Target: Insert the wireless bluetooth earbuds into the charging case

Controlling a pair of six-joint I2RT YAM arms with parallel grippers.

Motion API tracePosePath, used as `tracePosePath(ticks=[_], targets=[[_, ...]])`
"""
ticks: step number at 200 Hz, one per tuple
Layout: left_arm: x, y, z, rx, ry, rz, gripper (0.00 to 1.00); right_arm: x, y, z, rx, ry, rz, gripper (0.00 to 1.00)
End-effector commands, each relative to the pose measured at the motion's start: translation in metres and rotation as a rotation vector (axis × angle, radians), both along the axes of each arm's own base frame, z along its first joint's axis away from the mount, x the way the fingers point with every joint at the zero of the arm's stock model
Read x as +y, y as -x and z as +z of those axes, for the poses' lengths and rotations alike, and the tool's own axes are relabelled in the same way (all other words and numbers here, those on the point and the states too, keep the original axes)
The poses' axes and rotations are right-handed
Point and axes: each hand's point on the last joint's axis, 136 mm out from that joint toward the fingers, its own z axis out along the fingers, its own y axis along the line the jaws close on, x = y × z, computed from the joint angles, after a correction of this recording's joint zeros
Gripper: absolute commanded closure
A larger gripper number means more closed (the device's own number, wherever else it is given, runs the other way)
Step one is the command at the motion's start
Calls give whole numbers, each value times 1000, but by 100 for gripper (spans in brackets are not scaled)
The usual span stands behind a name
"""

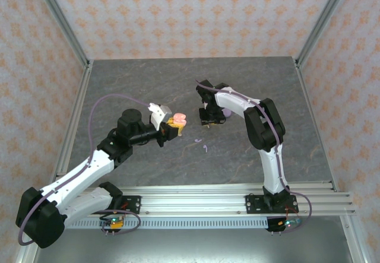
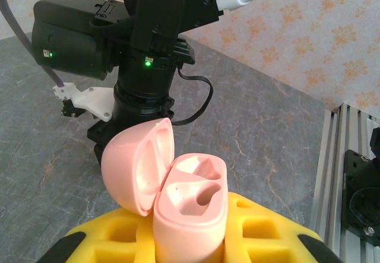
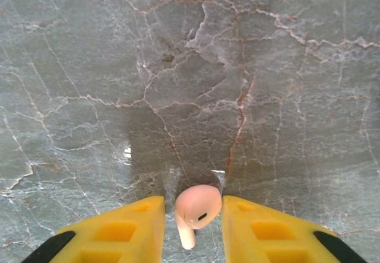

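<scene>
A pink earbud (image 3: 196, 211) sits at the 6 o'clock edge of the right wrist view. It lies between the yellow right fingers (image 3: 127, 233), bulb toward 12 o'clock and stem toward 6 o'clock, on the grey marbled worktop (image 3: 237, 67).

In the top view this earbud lies at 3 o'clock of the pink charging case (image 1: 177, 120), near it but not touching. The left fingers (image 2: 267, 227) are closed on the case's body and hold it upright, clear of the worktop. In the left wrist view its lid (image 2: 138, 169) is swung open toward 9 o'clock, and two moulded wells show in the base.

Two lilac earbuds (image 1: 205, 148) lie on the worktop at about 5 o'clock of the case, close together. A lilac round thing (image 1: 228, 113) rests at 3 o'clock of the right fingers, partly hidden by the right arm (image 1: 261, 126).
</scene>
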Motion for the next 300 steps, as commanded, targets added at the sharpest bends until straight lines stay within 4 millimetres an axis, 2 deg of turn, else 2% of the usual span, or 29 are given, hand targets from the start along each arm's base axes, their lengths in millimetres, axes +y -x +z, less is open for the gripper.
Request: tracePosePath(ticks=[1,80,180,241,300], targets=[[0,1,14,-26,19,8,95,-3,-10,5,-25,19,-32,68],[0,1,15,-28,20,7,95,-5,-9,3,-12,36,-27,69],[0,1,15,-25,20,8,95,-6,-6,-10,14,50,-9,69],[0,1,15,-23,22,8,95,-6,-4,-20,38,54,-5,78],[0,-6,4,2,12,35,95,-11,-7,-1,-49,31,-40,81]])
